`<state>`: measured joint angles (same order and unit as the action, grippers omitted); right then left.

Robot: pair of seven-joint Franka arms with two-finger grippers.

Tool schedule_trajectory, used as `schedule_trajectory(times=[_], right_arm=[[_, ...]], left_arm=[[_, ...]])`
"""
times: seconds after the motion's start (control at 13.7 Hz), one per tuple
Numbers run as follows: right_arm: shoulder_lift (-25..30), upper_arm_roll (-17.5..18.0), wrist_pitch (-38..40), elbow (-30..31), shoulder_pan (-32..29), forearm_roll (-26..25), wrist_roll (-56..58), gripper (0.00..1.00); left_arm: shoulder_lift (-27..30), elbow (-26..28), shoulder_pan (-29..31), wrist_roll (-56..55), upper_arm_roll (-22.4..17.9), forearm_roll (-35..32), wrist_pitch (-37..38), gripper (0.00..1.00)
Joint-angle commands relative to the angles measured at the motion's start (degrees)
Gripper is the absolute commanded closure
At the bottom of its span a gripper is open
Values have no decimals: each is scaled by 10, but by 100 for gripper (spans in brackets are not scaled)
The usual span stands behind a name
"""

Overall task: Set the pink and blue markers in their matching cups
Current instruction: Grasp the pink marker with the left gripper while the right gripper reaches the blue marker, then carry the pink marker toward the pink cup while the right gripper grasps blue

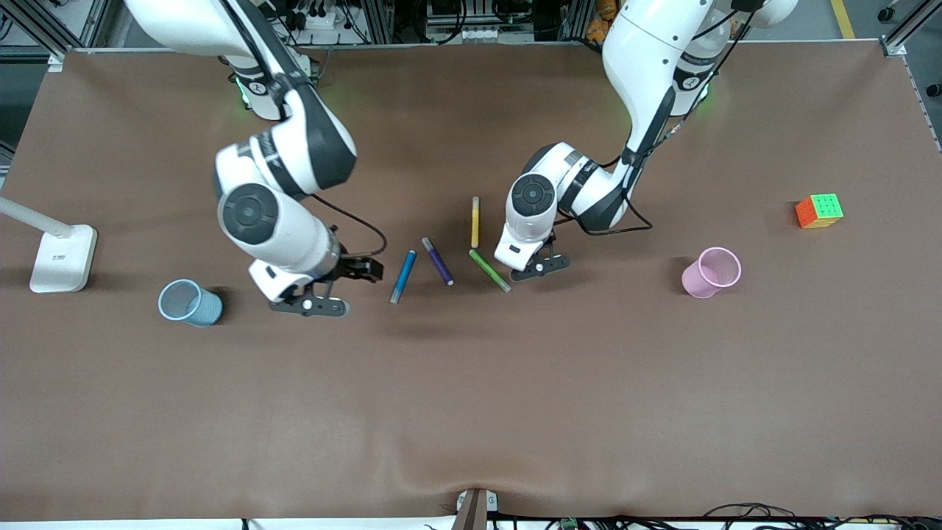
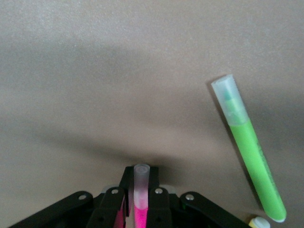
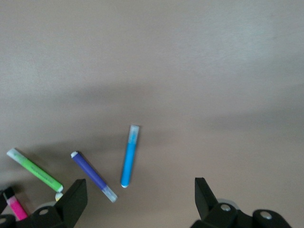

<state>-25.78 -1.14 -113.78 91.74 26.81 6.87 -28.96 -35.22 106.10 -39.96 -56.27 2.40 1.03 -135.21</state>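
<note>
My left gripper (image 2: 137, 209) is down at the table beside the green pen (image 1: 489, 270), and its fingers are pressed together on the pink marker (image 2: 140, 199); the left wrist view shows the marker's pale cap sticking out between them, with the magenta barrel clamped lower down. So the step in hand is the pickup of the pink one: the pinch is made, the lift is not. My right gripper (image 1: 346, 283) hangs high over the table between the blue cup (image 1: 190, 302) and the blue marker (image 1: 402, 277), fingers spread wide with nothing in them. The blue marker lies flat on the table, beside the purple pen (image 1: 437, 260) and apart from it, toward the right arm's end of the pen cluster. The pink cup (image 1: 711, 272) stands well apart toward the left arm's end, mouth tipped toward the camera. Next, I judge, the left arm must raise the marker straight up so it clears the green and yellow pens (image 1: 475, 221), carry it over the pink cup and tip it in; the right must settle over the blue marker's barrel.
</note>
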Motion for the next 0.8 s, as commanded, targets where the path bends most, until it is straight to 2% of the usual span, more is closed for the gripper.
schedule_trajectory(times=[0.0, 0.44, 0.73], right_arm=[[-36, -5, -30, -10, 23, 0, -34, 0], [-88, -5, -92, -5, 42, -1, -55, 0], [-112, -6, -118, 1, 53, -1, -58, 0]], left_arm=[[13, 14, -6, -11, -3, 4, -1, 100], [86, 13, 26, 4, -8, -8, 64, 100], [139, 16, 60, 8, -6, -74, 102, 100]])
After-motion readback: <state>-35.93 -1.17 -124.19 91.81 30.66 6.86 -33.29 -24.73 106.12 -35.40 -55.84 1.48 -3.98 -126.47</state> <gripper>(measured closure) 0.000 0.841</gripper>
